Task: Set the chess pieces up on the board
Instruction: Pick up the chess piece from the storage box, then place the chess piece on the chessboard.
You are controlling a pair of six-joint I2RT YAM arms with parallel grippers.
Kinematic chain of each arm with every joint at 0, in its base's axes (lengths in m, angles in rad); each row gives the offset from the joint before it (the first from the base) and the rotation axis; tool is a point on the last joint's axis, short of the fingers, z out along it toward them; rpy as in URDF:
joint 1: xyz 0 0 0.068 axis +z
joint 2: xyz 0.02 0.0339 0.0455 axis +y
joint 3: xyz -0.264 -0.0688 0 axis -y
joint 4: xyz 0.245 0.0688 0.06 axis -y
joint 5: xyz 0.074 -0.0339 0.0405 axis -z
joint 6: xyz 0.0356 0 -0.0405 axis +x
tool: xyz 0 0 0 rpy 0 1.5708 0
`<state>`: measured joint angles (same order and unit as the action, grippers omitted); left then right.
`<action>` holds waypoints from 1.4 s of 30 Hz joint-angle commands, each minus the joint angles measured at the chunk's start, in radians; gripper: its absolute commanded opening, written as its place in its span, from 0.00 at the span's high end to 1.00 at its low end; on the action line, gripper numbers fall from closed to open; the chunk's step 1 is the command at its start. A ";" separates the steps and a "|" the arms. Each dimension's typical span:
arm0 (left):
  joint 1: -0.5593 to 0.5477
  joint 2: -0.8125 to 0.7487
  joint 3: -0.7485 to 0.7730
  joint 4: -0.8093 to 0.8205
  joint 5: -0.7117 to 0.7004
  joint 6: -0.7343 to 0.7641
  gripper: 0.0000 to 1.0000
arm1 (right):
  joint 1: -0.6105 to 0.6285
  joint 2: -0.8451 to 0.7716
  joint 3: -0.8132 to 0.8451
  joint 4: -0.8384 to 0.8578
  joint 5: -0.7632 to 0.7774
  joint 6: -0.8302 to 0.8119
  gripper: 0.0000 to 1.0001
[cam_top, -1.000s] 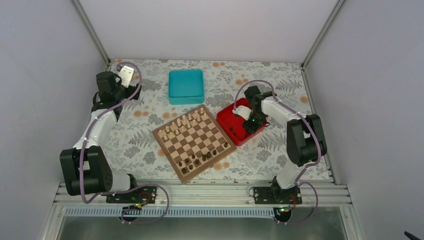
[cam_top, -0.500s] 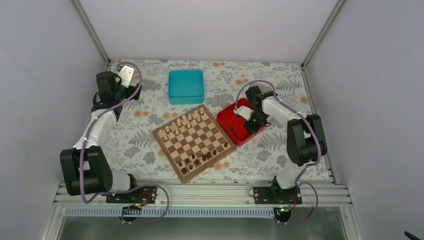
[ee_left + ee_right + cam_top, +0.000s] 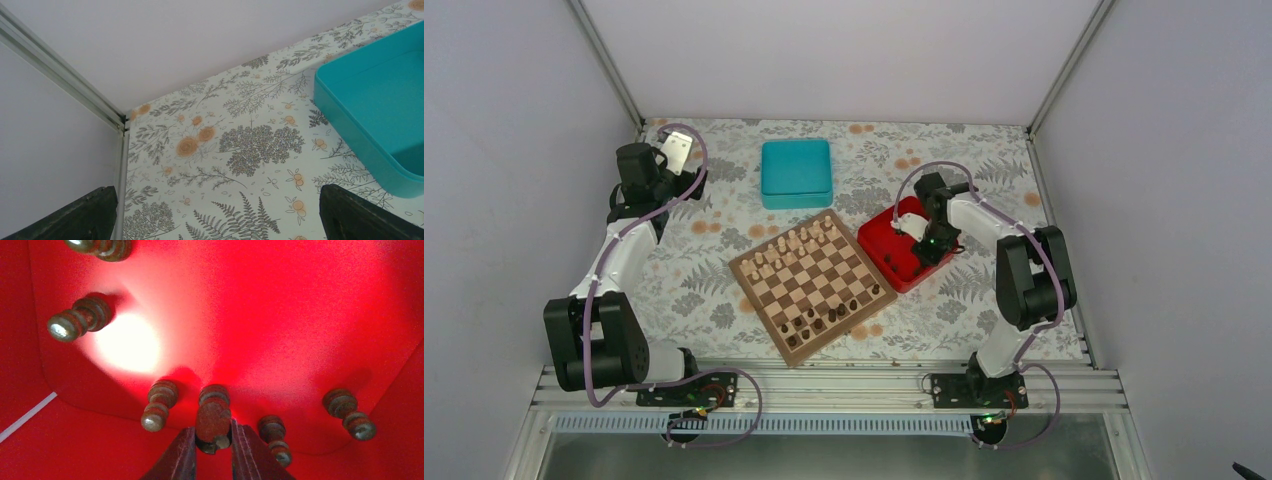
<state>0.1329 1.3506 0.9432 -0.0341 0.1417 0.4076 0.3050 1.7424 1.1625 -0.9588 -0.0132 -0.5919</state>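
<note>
From above, the right gripper (image 3: 921,247) is seen down inside the red tray (image 3: 874,240), with the board (image 3: 812,285) just beside it on its left. Dark chess pieces (image 3: 829,315) are lined along the board's near edge and pale pieces (image 3: 792,243) along its far edge. The tray's contents are largely hidden by the gripper. The left gripper (image 3: 674,150) is held well apart from the board, with the teal box (image 3: 796,172) to its right.

In the left wrist view, the fingers (image 3: 75,217) are spread wide with nothing between them. Only a corner of the teal box is shown ahead on the right.

In the right wrist view, the fingers are closed narrowly on one dark piece (image 3: 213,420) standing on the tray floor. Two more pieces stand just beside the fingers, one on each side. Another stands farther right and two stand ahead to the left, the topmost cut off.
</note>
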 commanded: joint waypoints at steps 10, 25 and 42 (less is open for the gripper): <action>0.000 -0.026 -0.006 0.019 0.016 -0.003 0.00 | -0.007 -0.056 0.140 -0.103 -0.013 -0.001 0.90; 0.001 -0.027 -0.003 0.019 0.015 -0.003 0.00 | 0.141 -0.068 0.245 -0.195 -0.039 0.006 0.89; 0.002 -0.028 0.004 0.013 0.004 -0.004 0.00 | 0.453 -0.113 0.152 -0.166 -0.113 0.085 0.88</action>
<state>0.1329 1.3453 0.9432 -0.0338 0.1425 0.4076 0.7086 1.6352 1.3613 -1.1419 -0.0898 -0.5434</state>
